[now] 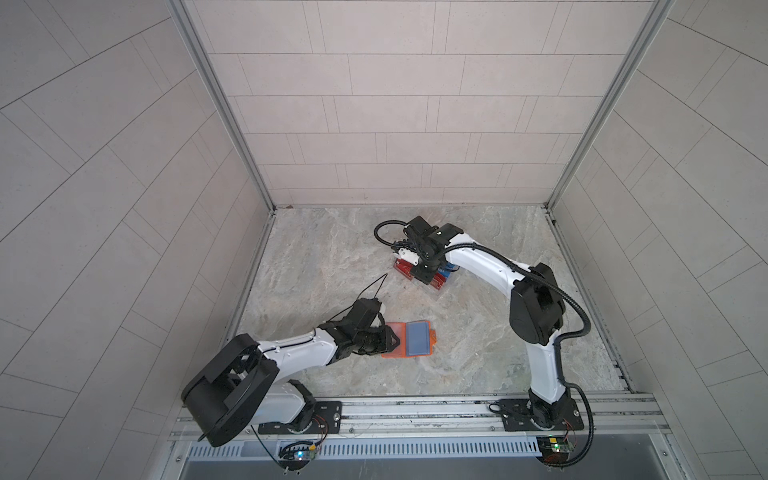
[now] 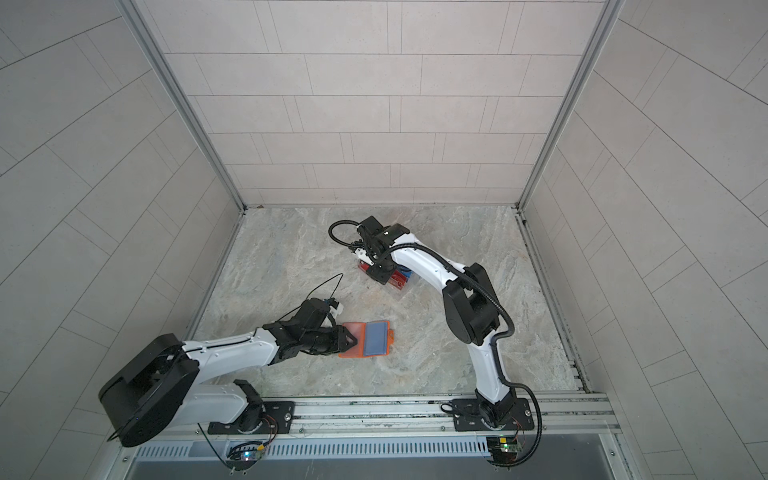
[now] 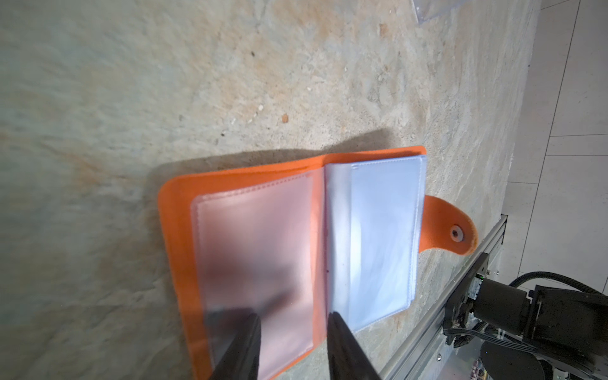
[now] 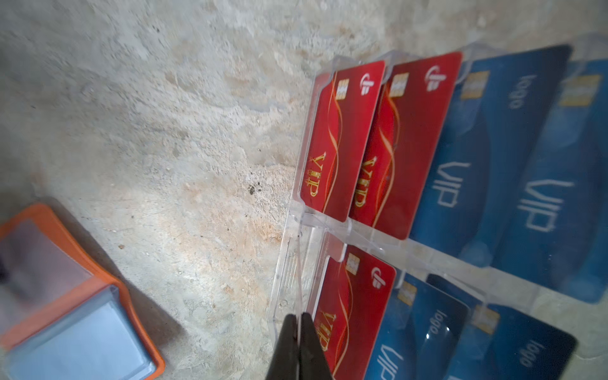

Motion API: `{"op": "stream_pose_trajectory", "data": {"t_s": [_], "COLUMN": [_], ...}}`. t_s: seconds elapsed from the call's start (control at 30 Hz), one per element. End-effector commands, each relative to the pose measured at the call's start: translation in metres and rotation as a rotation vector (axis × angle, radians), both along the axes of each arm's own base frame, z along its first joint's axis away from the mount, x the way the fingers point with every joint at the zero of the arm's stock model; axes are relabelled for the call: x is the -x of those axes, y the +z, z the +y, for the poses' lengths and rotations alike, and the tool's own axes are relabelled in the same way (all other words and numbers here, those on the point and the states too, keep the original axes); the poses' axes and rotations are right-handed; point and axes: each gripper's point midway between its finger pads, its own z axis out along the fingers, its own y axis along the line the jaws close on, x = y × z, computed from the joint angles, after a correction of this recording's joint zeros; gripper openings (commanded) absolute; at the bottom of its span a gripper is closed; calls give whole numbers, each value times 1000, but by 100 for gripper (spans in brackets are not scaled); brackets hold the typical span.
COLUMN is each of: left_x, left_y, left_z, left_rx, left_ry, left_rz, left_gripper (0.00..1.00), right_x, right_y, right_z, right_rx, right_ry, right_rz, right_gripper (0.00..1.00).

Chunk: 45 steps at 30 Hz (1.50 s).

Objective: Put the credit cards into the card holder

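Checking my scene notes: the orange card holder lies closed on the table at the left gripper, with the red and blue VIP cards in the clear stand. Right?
Not closed: the left wrist view shows the orange card holder lying open, clear sleeves exposed, at the left gripper. The red and blue VIP cards are in the clear stand, as you say.

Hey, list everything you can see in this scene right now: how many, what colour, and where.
card holder: one, orange, lying open with clear sleeves, front left of the table
red credit cards: three seen, red, in the stand
blue credit cards: at least four, blue, in the stand beside the red ones
clear stand: one, transparent, mid-table beyond the holder
table: one, grey-beige marbled
left hand: black, open, over the holder's pinkish sleeve
right hand: black, shut, at the stand's end
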Motion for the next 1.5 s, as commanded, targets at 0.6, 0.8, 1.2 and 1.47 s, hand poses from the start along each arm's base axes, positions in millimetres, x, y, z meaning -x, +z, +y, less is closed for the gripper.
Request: {"op": "stream_pose_trajectory", "data": {"t_s": [0.6,0.8,1.2,1.47], "left_x": [-10,-5,2,3], "left_y": [14,-3,-14,-16], "left_z": [-5,7,15,15], "left_rx": [27,-6,-19,-14], "left_ry": [-21,19,36,40], "left_rz": [-103,-81,-59,-56], "left_gripper": [37,33,30,31], "right_x": [136,146,158,163], "right_y": [-7,-30,-52,-58], "right_z": [58,53,43,36], "right_rx": [-760,-823,-794,-756], "right_ry": [-408,-529,-641,-684], "right_rz": [596,660,721,735], "right_gripper": [0,0,0,0]}}
